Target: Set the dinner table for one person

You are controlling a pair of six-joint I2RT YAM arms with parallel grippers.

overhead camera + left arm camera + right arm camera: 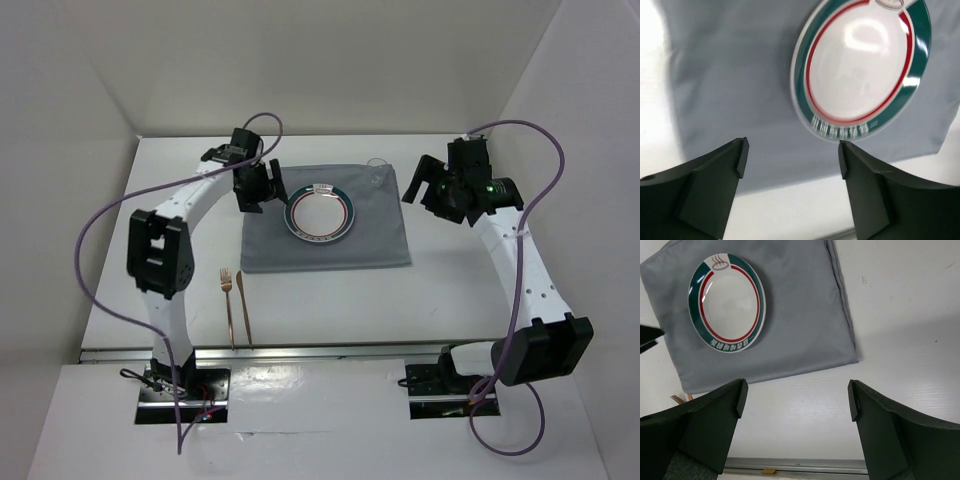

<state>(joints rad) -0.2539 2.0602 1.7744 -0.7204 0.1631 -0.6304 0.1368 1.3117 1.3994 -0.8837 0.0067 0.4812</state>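
Rear overhead on the dinner table (pixel 470 290); downward wrist views, both on plate (pixel 727 302), left seemingly nearer.

In the left wrist view the plate (pixel 860 65) runs off the top edge, and the lettering on its green rim is too blurred to read. The grey cloth (pixel 740 90) is cropped at the top there. In the right wrist view only the tips of the copper-coloured cutlery (pixel 677 398) show, beside a finger (pixel 700 430) of the right hand (pixel 797 392). A dark sliver (pixel 647 337) at the left edge is too cropped to identify. From above, a small clear object (pixel 377 163) at the cloth's far corner is too faint to name.
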